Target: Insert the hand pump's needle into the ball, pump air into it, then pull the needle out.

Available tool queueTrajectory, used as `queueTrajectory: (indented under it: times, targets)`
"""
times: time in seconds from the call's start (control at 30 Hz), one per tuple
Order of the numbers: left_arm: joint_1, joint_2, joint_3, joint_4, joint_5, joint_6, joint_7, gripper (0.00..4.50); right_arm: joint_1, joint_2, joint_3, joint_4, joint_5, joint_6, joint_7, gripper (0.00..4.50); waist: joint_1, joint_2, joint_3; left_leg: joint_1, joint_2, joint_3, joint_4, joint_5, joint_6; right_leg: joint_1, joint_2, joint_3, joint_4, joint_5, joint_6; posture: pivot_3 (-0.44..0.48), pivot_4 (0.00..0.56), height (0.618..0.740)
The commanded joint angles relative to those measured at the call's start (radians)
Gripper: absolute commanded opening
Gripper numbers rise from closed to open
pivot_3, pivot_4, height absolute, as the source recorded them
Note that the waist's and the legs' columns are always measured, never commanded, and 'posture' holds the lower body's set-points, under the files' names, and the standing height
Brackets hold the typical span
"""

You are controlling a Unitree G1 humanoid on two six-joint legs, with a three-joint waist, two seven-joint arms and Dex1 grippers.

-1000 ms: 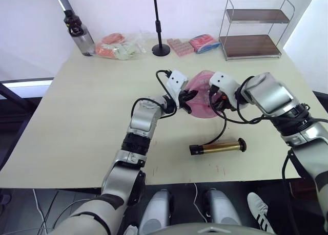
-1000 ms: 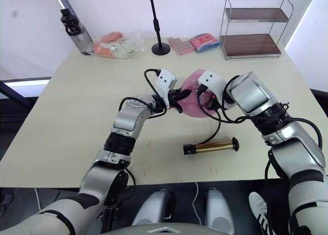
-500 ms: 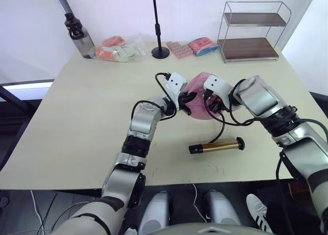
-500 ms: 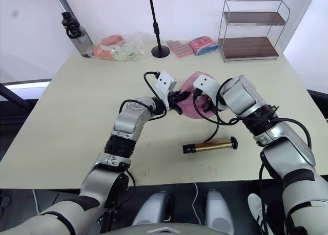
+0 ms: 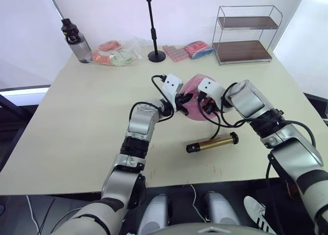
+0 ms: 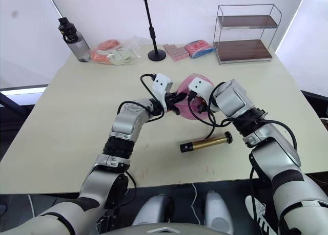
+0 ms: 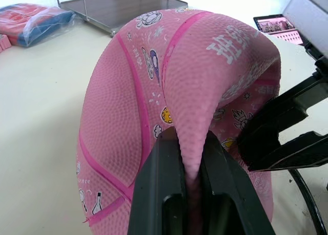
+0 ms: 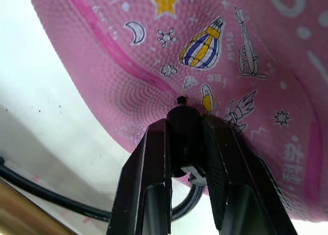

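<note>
Mid-bench, our left jaws [image 7: 187, 194] pinch a fold of the limp pink rubber ball [image 7: 169, 91] while our right jaws [image 8: 187, 143] clamp the black needle fitting [image 8: 183, 123], so we should push straight into the valve.

We seem to be in a lab or test room rather than a home: a plain pale table [image 5: 77, 117] against bare white walls, with staged props along its far edge, namely a black stand pole [image 5: 151, 25], a wire shelf [image 5: 245, 27], a water bottle [image 5: 73, 39] and bagged soft goods [image 5: 115, 52].
</note>
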Motion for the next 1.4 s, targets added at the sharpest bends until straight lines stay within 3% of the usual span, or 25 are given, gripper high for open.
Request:
queueTrajectory:
  times: [0.03,0.23,0.43,0.73,1.03,1.1,1.13,1.23,1.4]
  targets:
    - [0.026,-0.069,-0.086,0.015,-0.032,0.033,-0.045,0.01,0.027,0.074,0.026,-0.004,0.012,-0.053,-0.003,0.32,0.000,0.000,-0.001,0.000,0.000,0.000,0.000,0.000,0.000,0.000,0.000,0.000,0.000,0.000,0.000,0.000,0.150,0.740]
    - [0.026,-0.071,-0.086,0.022,-0.030,0.030,-0.046,0.01,0.043,0.088,0.035,-0.013,-0.015,-0.060,-0.001,0.32,0.000,0.000,-0.002,0.000,0.000,0.000,0.000,0.000,0.000,0.000,0.000,0.000,0.000,0.000,0.000,0.000,0.150,0.740]
    - [0.029,-0.060,-0.084,0.024,-0.026,0.025,-0.048,0.01,0.072,0.033,0.015,-0.073,-0.030,-0.061,0.024,0.32,0.002,0.000,-0.003,0.000,0.000,-0.001,0.000,0.000,0.000,0.000,0.000,0.000,0.000,0.000,0.000,0.000,0.150,0.740]
    - [0.027,-0.048,-0.083,0.044,-0.018,0.006,-0.054,0.01,0.148,-0.089,-0.082,-0.283,-0.005,-0.043,0.037,0.32,0.016,0.004,0.000,-0.005,0.000,-0.003,0.000,0.000,0.000,-0.002,-0.002,-0.002,-0.003,0.000,0.000,0.000,0.150,0.740]
    - [0.023,-0.042,-0.090,0.056,-0.018,-0.007,-0.057,0.01,0.216,-0.142,-0.185,-0.369,0.057,-0.076,0.026,0.32,0.033,0.006,0.004,-0.013,-0.001,-0.005,0.000,0.000,0.000,-0.008,-0.002,-0.005,-0.005,0.000,0.000,0.000,0.150,0.740]
    - [0.023,-0.041,-0.093,0.058,-0.017,-0.010,-0.058,0.00,0.229,-0.155,-0.200,-0.380,0.070,-0.093,0.029,1.34,0.034,0.006,0.004,-0.016,-0.001,-0.005,0.000,0.000,0.000,-0.011,-0.002,-0.005,-0.005,0.000,0.000,0.000,0.150,0.740]
    - [0.023,-0.041,-0.094,0.059,-0.017,-0.011,-0.059,0.00,0.233,-0.160,-0.202,-0.383,0.075,-0.098,0.030,1.64,0.035,0.007,0.004,-0.017,-0.002,-0.005,0.000,0.000,0.000,-0.011,-0.002,-0.005,-0.005,0.000,0.000,0.000,0.150,0.740]
    - [0.023,-0.038,-0.098,0.059,-0.019,-0.013,-0.061,0.00,0.248,-0.199,-0.233,-0.428,0.105,-0.072,0.039,3.31,0.042,0.007,0.004,-0.018,-0.002,-0.005,0.000,0.000,0.000,-0.011,-0.002,-0.006,-0.006,0.000,0.000,0.000,0.150,0.740]
    - [0.026,-0.039,-0.105,0.059,-0.023,-0.015,-0.061,0.00,0.273,-0.255,-0.314,-0.481,0.184,-0.059,0.067,3.31,0.056,0.008,0.006,-0.019,-0.002,-0.005,0.000,0.000,0.000,-0.011,-0.002,-0.006,-0.007,0.000,0.001,0.000,0.150,0.740]
